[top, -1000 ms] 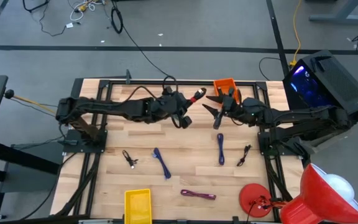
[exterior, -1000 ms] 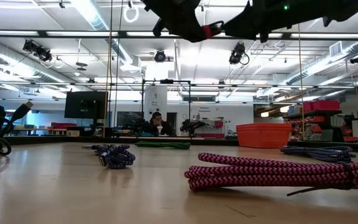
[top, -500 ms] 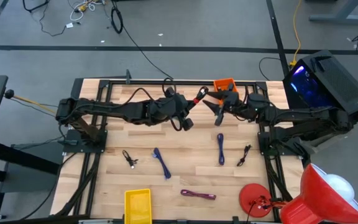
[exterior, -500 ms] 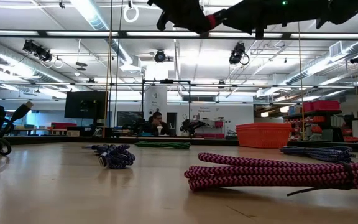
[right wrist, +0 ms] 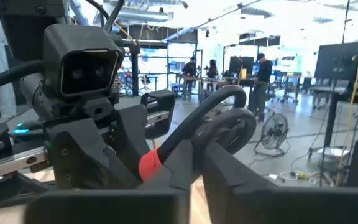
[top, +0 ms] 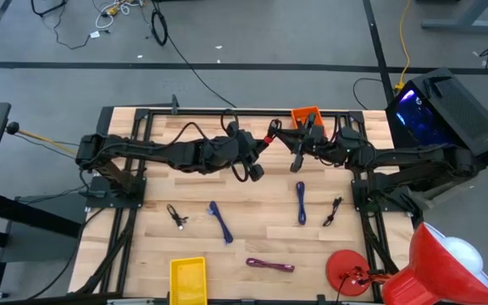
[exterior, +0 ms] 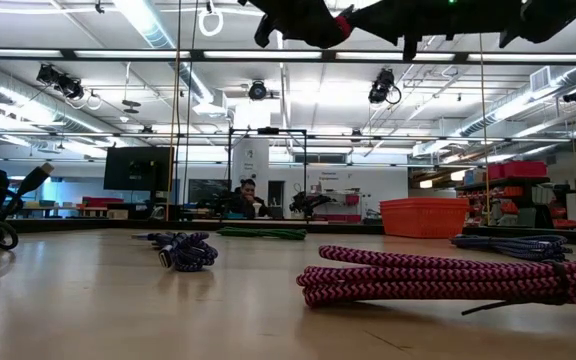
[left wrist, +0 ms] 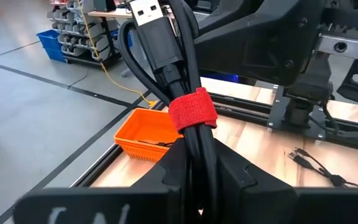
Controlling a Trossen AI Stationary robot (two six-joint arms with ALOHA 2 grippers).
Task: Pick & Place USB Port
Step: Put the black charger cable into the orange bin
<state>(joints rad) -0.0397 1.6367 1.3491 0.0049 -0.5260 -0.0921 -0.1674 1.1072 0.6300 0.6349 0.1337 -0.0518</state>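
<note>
The black coiled USB cable bound with a red hook-and-loop strap hangs in the air above the far middle of the wooden tabletop, between the two arms. The left tool is clamped on the bundle below the strap, the metal USB plug pointing away from it. The right tool has its fingers closed around the bundle's looped end, beside the strap, so both tools grip the same cable.

The bundle looks light and springy; the smooth cords could slide, so the strapped waist is probably the surest hold. The plug end seems stiffer but is best left alone.

The orange mesh plastic bin sits at the far edge, just behind the right tool.
</note>
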